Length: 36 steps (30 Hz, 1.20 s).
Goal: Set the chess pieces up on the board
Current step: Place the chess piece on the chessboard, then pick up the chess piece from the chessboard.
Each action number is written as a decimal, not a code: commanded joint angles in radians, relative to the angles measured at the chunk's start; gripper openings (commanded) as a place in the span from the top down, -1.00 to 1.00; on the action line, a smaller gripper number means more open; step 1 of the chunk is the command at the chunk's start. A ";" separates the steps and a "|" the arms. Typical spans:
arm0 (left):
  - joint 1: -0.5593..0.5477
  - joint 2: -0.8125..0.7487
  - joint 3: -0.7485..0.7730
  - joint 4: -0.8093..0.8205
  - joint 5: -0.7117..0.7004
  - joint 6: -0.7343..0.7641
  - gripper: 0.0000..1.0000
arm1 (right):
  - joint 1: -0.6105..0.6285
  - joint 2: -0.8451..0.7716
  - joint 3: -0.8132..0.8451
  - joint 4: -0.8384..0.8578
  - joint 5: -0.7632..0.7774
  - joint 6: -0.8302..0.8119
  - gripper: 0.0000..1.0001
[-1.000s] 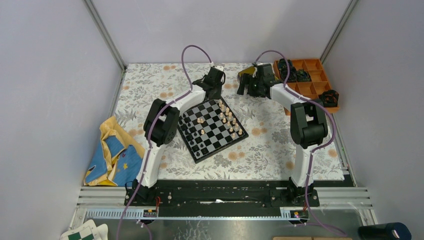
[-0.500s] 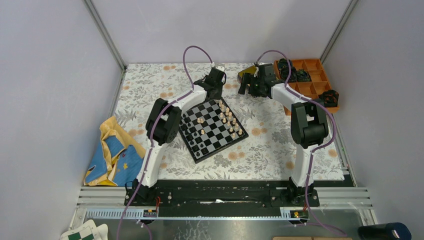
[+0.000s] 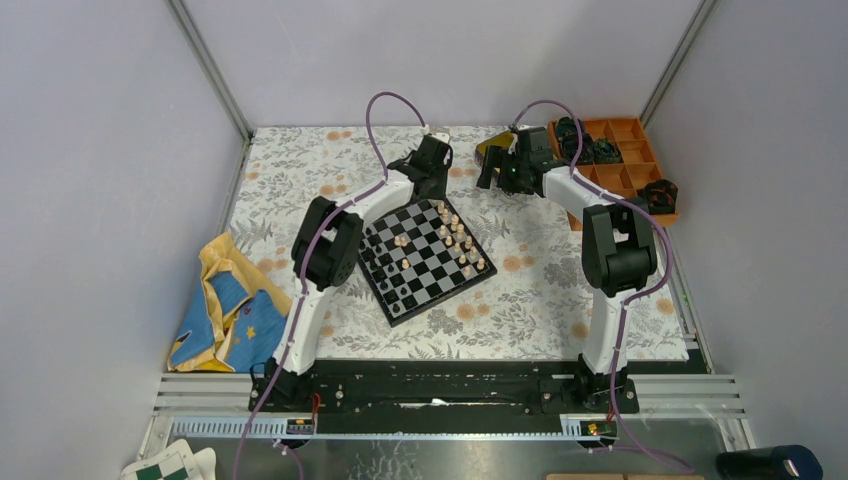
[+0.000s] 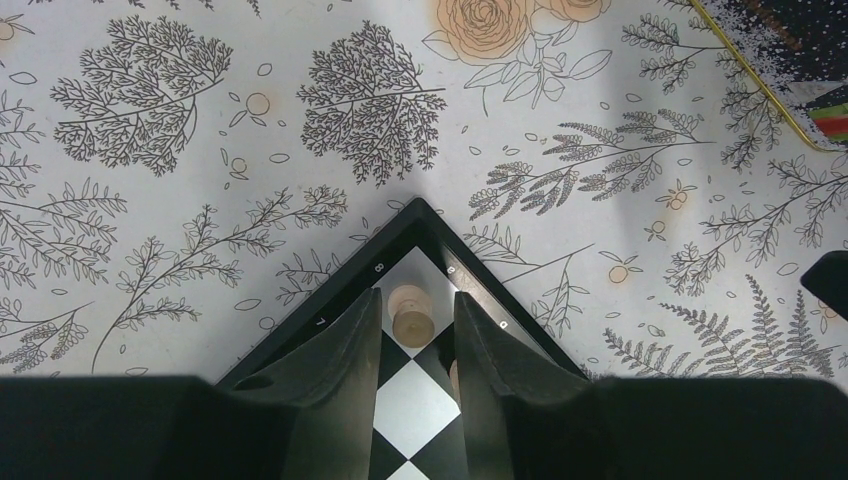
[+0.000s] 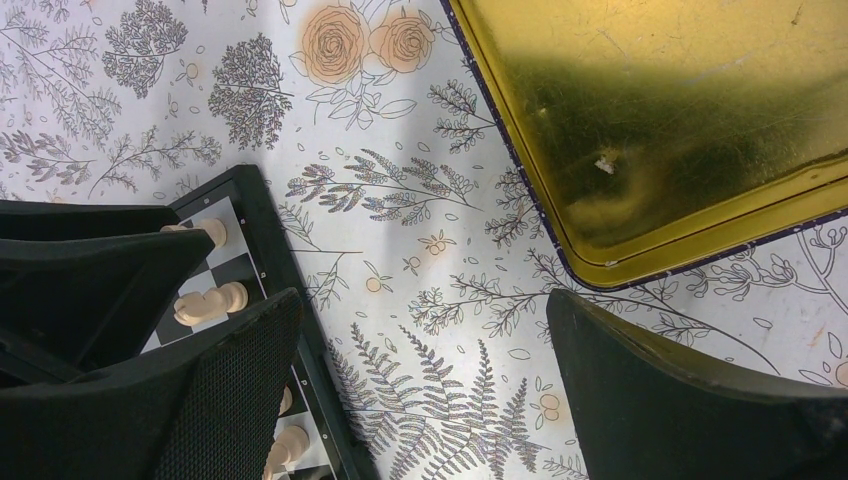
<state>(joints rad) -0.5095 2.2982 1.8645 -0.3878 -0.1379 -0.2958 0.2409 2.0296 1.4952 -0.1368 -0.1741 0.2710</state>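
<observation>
Board (image 3: 425, 258), black-and-grey, lay mid-table, with tan chess pieces (image 3: 455, 238) along its 2 o'clock edge. Left gripper (image 4: 417, 300) stood at its 12 o'clock corner, jaws narrowly parted astride one tan piece (image 4: 412, 320), clear of it. Right gripper (image 5: 425, 300) gaped wide over cloth (image 5: 400, 180), gold tin (image 5: 680, 120) at 1 o'clock.

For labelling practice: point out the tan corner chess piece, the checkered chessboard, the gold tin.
tan wooden chess piece (image 4: 410, 312), left wrist view, middle.
black-rimmed checkered chessboard (image 4: 415, 222), left wrist view, corner rim.
shiny gold rectangular tin (image 5: 650, 120), right wrist view, gold surface.
</observation>
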 commanded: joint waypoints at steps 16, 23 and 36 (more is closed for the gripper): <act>0.012 -0.334 -0.149 -0.028 -0.121 -0.077 0.00 | -0.009 -0.062 -0.006 0.054 -0.001 0.007 -1.00; 0.012 -0.551 -0.466 -0.048 -0.098 -0.158 0.00 | -0.010 -0.086 -0.039 0.074 -0.004 0.010 -1.00; 0.011 -0.624 -0.663 -0.070 -0.081 -0.197 0.04 | -0.010 -0.110 -0.114 0.114 -0.022 0.027 -1.00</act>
<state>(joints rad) -0.5030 1.7046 1.2194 -0.4656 -0.2230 -0.4667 0.2375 1.9900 1.3956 -0.0654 -0.1772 0.2863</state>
